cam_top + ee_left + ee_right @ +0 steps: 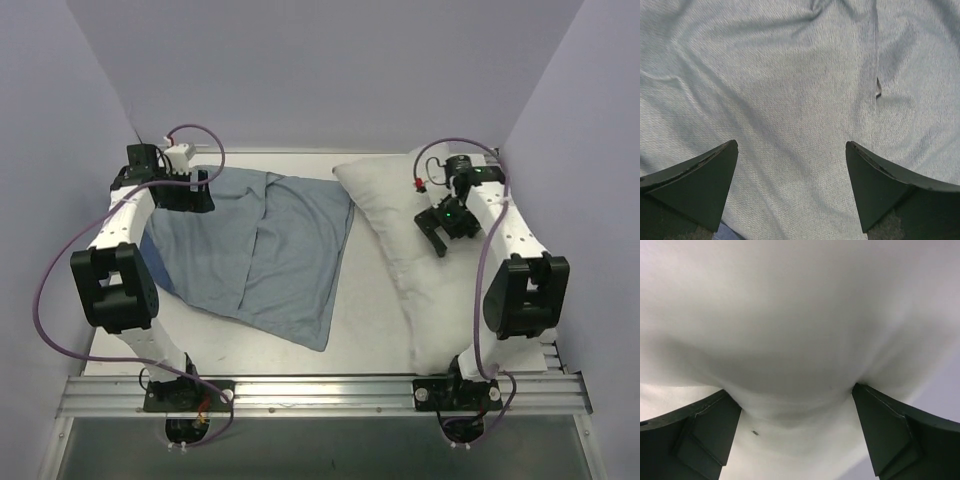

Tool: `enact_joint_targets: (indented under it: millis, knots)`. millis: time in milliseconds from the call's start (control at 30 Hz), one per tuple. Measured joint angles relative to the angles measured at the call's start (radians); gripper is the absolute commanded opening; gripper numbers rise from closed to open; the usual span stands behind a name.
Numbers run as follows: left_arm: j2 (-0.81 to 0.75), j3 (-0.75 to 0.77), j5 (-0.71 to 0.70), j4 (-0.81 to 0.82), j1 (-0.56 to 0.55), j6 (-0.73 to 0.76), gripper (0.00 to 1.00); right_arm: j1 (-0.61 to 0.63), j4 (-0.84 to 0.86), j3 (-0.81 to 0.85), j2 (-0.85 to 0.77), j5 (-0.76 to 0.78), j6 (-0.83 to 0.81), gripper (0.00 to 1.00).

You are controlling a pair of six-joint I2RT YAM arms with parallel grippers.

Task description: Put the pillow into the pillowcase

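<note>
The pillowcase (260,250) left, the pillow (400,225) right, on the desk (370,330).
Side by side; left hand (790,145) above the pillowcase's far corner, right hand (795,390) above the pillow.

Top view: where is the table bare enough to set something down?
Bare wedge of table between pillowcase and pillow, widening toward the near rail. Crowded: left side under pillowcase and left arm, right side under pillow and right arm.

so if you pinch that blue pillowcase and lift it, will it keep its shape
Probably not: the pillowcase lies flat with soft wrinkles, so it should droop from any pinch. It looks thin, so likely light. Its overlapping fold suggests one pinch may catch only the top layer.
</note>
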Motion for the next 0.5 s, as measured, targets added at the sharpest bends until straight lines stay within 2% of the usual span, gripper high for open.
enact_joint_targets:
  millis: [133,267,400,500]
  knots:
    - [-0.017,-0.05,0.024,0.0,0.0,0.002,0.98,-0.131,0.0,0.146,-0.019,0.071,-0.136,1.0]
    - [-0.037,-0.067,0.049,0.003,0.0,0.004,0.98,-0.159,0.023,0.331,-0.018,0.08,-0.174,1.0]
    - [-0.038,-0.067,0.071,0.01,0.0,0.003,0.97,-0.147,-0.01,0.476,0.008,0.003,-0.067,1.0]
    - [-0.039,-0.067,0.083,0.01,0.0,0.001,0.97,-0.153,-0.037,0.649,0.115,-0.096,0.075,1.0]
